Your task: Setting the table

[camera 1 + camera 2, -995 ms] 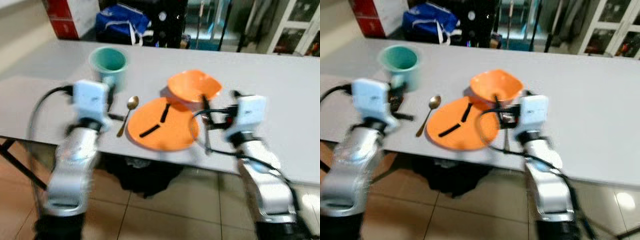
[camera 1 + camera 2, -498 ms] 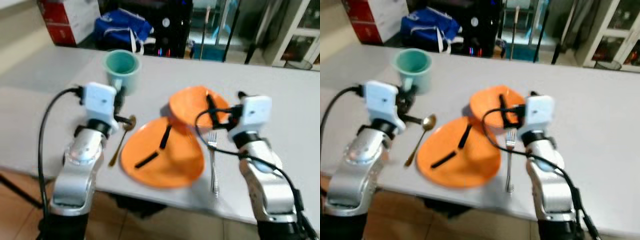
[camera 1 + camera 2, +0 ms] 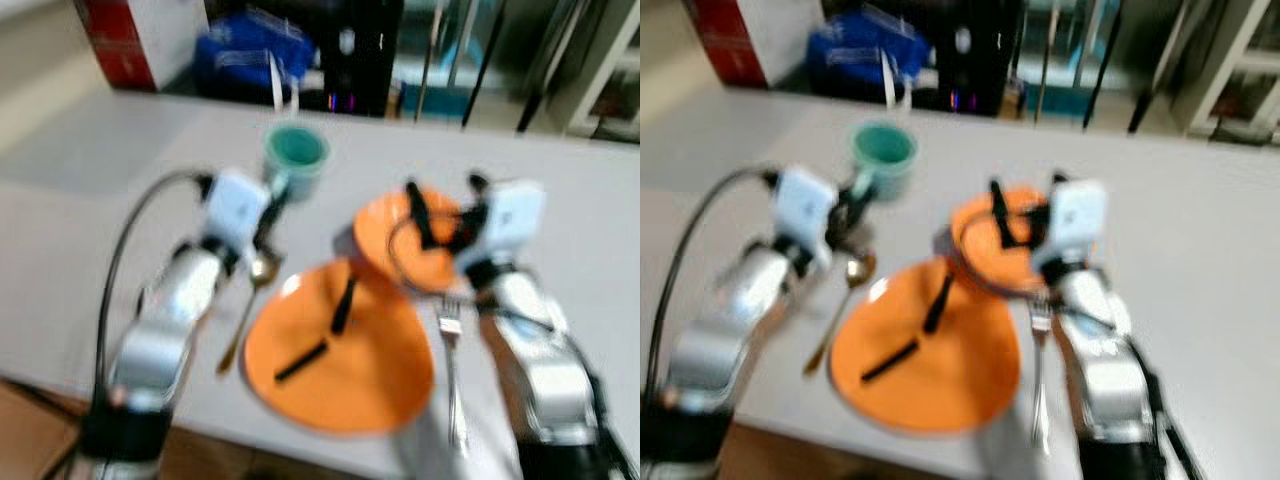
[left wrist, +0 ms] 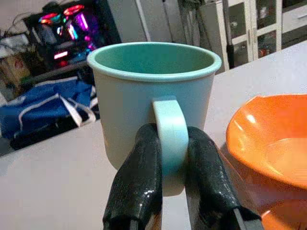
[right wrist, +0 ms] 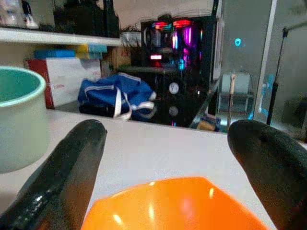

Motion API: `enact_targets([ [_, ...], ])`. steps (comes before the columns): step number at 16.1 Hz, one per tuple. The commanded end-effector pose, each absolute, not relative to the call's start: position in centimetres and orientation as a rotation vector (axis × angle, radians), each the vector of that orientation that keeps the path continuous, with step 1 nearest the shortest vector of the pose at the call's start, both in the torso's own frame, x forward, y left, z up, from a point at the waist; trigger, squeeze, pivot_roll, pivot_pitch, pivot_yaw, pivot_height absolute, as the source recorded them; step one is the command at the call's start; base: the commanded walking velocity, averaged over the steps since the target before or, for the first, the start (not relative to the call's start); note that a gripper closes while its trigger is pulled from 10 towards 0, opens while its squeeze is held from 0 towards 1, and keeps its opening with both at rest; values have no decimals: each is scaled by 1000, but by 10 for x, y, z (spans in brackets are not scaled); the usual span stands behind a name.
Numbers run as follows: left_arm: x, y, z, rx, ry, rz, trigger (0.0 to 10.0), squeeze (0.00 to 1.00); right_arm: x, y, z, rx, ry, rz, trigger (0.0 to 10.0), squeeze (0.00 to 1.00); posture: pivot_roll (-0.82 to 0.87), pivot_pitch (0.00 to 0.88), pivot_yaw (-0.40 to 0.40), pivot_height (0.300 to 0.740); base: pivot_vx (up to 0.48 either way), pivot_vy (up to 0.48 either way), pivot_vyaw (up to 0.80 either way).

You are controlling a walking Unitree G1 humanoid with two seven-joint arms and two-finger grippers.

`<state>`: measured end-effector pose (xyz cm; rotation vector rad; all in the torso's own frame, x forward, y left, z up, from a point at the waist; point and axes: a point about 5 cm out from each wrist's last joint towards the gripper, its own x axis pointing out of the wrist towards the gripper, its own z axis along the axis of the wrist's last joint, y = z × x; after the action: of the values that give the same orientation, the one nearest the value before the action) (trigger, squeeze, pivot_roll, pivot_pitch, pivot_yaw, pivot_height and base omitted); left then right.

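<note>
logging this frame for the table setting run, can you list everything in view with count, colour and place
mug: 1, teal, far side of table, upright, handle between the left fingers
bowl: 1, orange, right of mug, past the plate
plate: 1, orange, near table edge, two black strips on it
spoon: 1, gold, left of plate
fork: 1, silver, right of plate
table: 1, white
bag: 1, blue, behind table
left gripper: shut on mug handle
right gripper: open, over the bowl

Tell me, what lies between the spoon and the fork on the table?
The orange plate lies between the spoon and the fork, seen in both eye views.
</note>
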<state>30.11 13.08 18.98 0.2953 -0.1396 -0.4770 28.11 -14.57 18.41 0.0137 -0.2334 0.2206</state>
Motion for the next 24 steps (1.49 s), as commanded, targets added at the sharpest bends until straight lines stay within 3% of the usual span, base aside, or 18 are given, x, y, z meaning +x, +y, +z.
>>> enact_targets([
  [1, 305, 138, 194, 305, -155, -466, 10000, 0, 277, -142, 193, 40, -271, 262, 10000, 0, -10, 0, 34, 740, 0, 0, 0],
  [10, 352, 153, 176, 210, -126, -526, 10000, 0, 256, -138, 193, -29, -123, 672, 10000, 0, -34, 0, 22, 740, 0, 0, 0],
  [16, 366, 150, 157, 167, -16, -631, 10000, 0, 251, -140, 196, -42, -82, 736, 10000, 0, -41, 8, 13, 740, 0, 0, 0],
  [24, 375, 153, 146, 109, 34, -621, 10000, 0, 245, -138, 194, -44, -43, 772, 10000, 0, -48, 24, 15, 740, 0, 0, 0],
])
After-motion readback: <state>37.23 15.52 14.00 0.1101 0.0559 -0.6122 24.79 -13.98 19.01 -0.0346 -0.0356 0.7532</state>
